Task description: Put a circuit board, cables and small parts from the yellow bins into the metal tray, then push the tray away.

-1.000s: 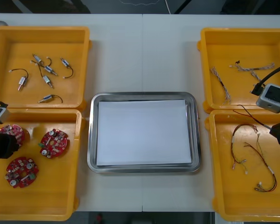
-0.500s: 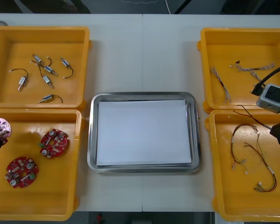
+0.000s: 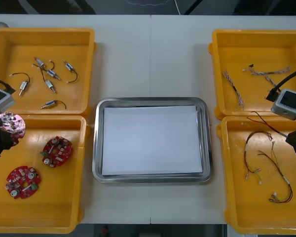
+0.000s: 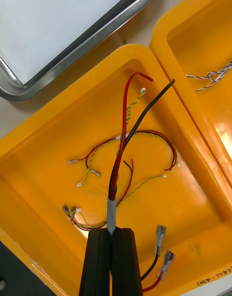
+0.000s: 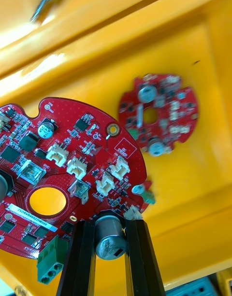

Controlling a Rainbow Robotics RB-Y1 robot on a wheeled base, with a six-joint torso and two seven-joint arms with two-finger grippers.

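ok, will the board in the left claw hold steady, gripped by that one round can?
Circuit board looks rigid: likely no sag. Left claw, above the near left bin, pinches only a round metal can, so the board may swivel. That can might bend if bumped.

Light table (image 3: 153,54), dark room (image 3: 113,6) beyond.

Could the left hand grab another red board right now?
Probably not: the left hand is shut on one circuit board. The other boards lie uncovered in the yellow bin, but its fingers are full.
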